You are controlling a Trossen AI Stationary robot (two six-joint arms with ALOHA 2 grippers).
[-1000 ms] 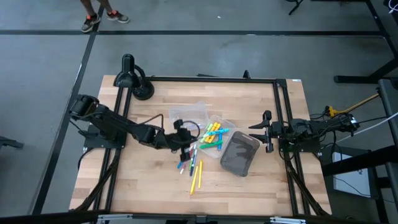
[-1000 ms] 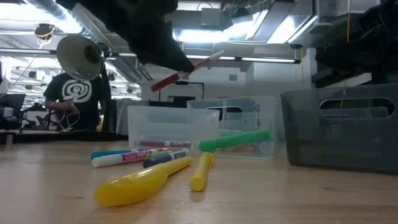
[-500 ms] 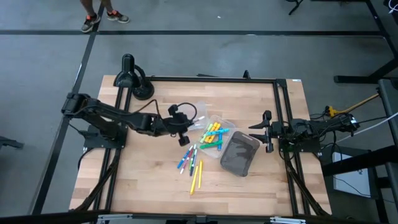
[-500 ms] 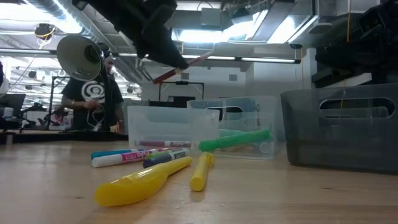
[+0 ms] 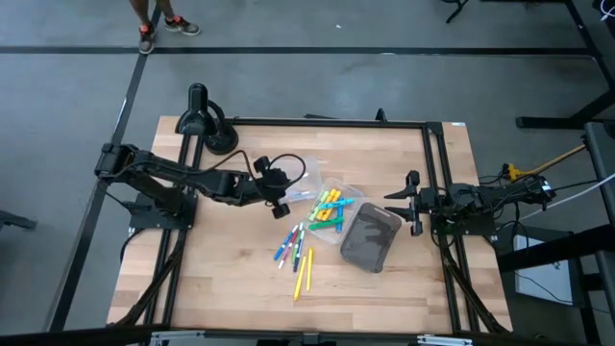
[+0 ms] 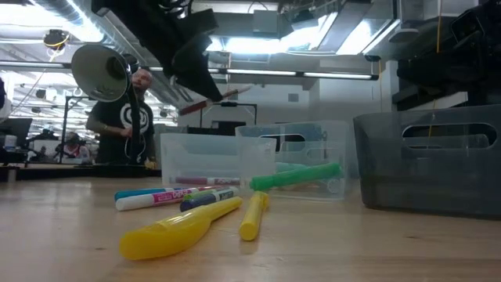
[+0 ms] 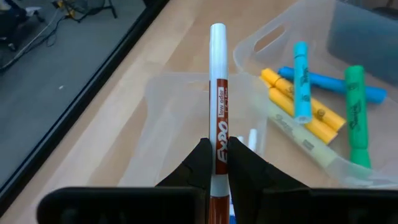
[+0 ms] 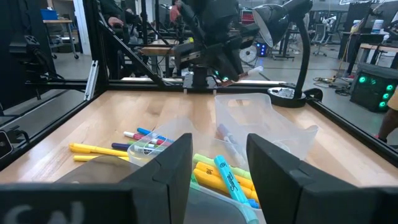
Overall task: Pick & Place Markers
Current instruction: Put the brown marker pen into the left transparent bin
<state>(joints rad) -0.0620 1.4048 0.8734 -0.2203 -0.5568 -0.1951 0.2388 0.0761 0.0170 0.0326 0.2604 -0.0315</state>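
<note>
Above the far clear tray | left hand grips a red marker, held in the air | loose markers lie nearer on the desk | right hand open, at the desk's right edge

Red marker lower end hidden between left pincer fingers, cut by frame edge
</note>
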